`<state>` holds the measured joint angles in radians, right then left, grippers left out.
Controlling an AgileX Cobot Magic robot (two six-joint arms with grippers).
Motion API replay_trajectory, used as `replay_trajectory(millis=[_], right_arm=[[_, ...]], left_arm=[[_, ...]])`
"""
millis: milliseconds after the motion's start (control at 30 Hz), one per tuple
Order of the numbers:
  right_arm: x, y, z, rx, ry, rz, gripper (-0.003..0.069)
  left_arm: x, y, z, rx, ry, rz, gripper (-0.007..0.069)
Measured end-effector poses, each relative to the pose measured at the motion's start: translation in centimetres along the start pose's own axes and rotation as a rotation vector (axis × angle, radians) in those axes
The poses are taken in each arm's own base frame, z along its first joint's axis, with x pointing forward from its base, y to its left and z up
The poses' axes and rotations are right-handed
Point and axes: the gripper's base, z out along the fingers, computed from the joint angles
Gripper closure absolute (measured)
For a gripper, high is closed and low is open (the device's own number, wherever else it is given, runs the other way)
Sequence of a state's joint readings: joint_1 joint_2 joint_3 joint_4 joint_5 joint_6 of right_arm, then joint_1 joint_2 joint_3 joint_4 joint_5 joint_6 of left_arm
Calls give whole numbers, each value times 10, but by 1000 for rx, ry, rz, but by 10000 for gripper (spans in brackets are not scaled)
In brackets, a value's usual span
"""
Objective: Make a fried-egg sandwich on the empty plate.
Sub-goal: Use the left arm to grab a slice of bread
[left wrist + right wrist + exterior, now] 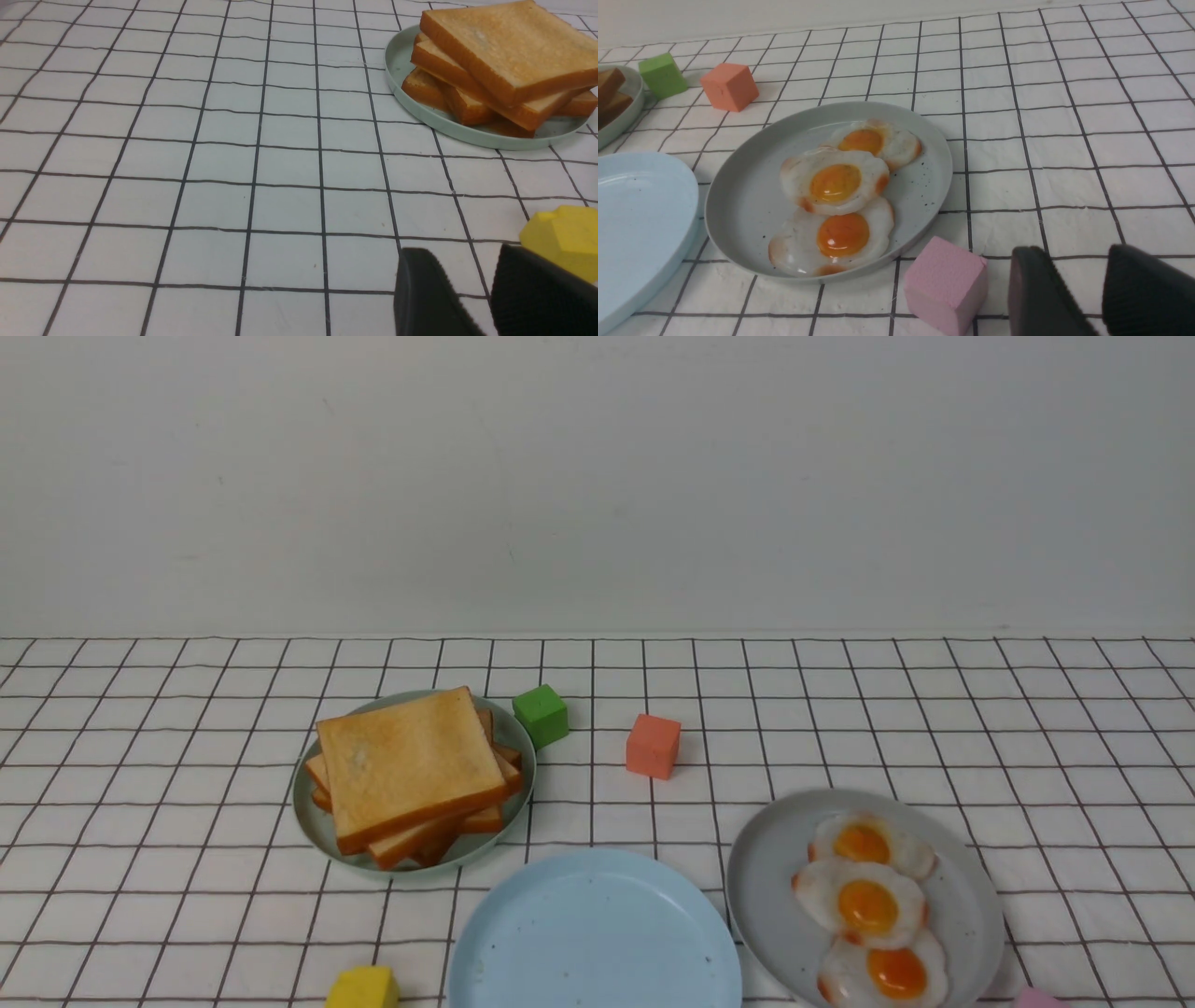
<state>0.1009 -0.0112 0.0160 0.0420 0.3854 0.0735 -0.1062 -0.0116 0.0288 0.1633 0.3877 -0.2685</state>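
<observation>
Judging top toast slice (411,765), left-centre of frame: light, stiff, probably pinch a crust edge; empty plate (597,933) bare; left gripper (465,255), right gripper (1076,252) parted, holding nothing.

Staged lab tabletop: grid cloth (934,728), bare wall (597,476), coloured cubes (653,745), plastic-looking fried eggs (868,905).

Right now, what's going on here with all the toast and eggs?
A two-armed robot is set to make an egg sandwich, but nothing is in hand yet. The blue plate in front is bare. The toast sits stacked on a green plate, and three eggs lie on a grey plate. The left gripper and right gripper are both open and hold nothing.
</observation>
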Motion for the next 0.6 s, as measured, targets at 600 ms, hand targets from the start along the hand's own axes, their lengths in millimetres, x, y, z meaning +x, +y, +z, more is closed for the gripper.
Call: replay_trajectory(millis=[600], right_arm=[[-34, 2, -6, -30, -409, 3, 418]], left_arm=[[-33, -9, -7, 105, -382, 1, 386]])
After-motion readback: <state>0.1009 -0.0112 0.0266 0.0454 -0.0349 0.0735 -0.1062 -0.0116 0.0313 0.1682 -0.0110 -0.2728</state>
